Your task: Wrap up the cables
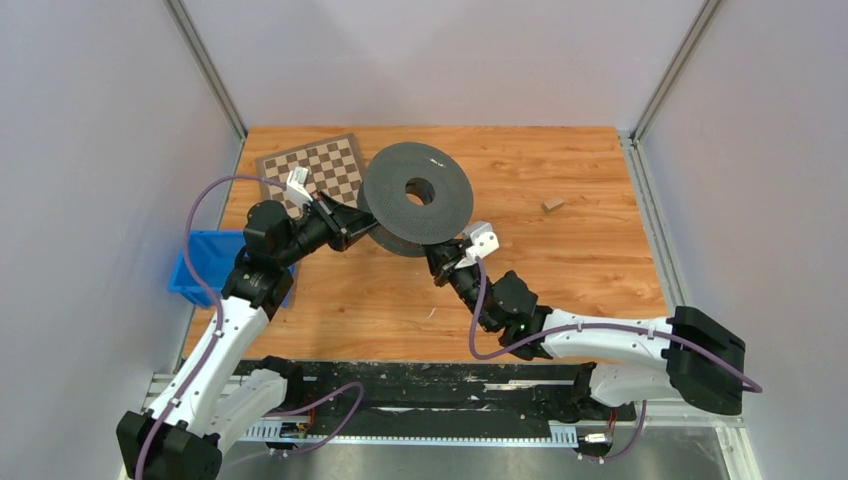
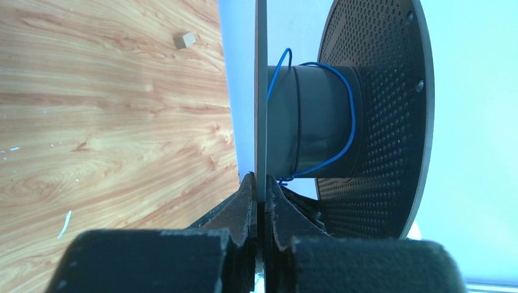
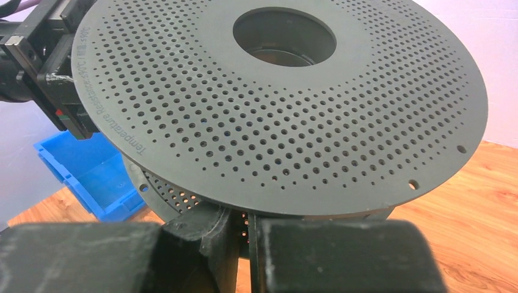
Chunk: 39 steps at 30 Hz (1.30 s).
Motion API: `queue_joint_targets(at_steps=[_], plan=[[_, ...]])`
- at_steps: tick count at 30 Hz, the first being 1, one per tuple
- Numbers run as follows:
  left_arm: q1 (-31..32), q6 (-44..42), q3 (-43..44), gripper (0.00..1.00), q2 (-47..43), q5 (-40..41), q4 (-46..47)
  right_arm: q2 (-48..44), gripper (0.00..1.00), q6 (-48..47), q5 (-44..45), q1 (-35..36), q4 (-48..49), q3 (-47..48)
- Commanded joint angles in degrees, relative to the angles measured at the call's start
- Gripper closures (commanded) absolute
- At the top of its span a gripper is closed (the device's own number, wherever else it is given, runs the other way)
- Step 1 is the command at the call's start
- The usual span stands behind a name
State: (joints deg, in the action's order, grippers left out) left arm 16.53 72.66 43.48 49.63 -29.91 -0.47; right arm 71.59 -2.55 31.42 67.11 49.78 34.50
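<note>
1. My left arm (image 1: 262, 262) reaches to the left side of the dark grey spool with 2 round discs full of little holes (image 1: 418, 195).
2. My left jaws are pinching the thin rim of 1 disc.
3. The thin blue wire (image 2: 352, 104) sits in loose loops around the dark middle tube of the spool, between the 2 discs.
4. My right arm (image 1: 600, 335) reaches to the near side of the spool.
5. My right jaws are close together under the top disc, at the rim of the lower disc. I cannot tell if they pinch it.
6. The spool looks tilted over the brown wooden surface (image 1: 560, 270).
7. A brown and white checkered mat (image 1: 318, 170) lies behind the spool, on the left.
8. A blue plastic bin (image 1: 205, 262) sits at the left edge, beside my left arm.
9. A small wooden block (image 1: 552, 204) lies well apart, on the right.
</note>
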Motion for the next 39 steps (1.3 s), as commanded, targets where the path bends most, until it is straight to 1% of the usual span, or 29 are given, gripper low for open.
queue_joint_targets(at_steps=[1,11,24,29,34,39], plan=[[1.0,0.1,3.5,1.0,-1.1,-4.7,7.2,-2.4,0.89,0.5,-1.4,0.0,-3.0,-1.5],[0.8,0.0,3.8,1.0,0.5,-5.0,7.4,-6.8,0.88,0.0,-6.4,0.0,-3.8,-3.7],[0.5,0.2,3.5,1.0,1.0,-5.0,7.8,-13.9,0.86,0.2,-8.1,-0.1,-9.7,-5.9],[0.5,0.4,3.5,1.0,1.9,-5.2,8.1,-15.3,0.85,0.8,-8.1,-0.2,-11.3,-6.6],[0.5,0.8,3.1,1.0,2.2,-5.4,8.8,-15.3,0.83,0.4,-6.6,-0.1,-8.8,-7.7],[0.5,1.5,1.9,1.0,1.8,-5.7,10.0,-13.6,0.83,-1.7,-4.3,-0.2,-3.7,-7.8]])
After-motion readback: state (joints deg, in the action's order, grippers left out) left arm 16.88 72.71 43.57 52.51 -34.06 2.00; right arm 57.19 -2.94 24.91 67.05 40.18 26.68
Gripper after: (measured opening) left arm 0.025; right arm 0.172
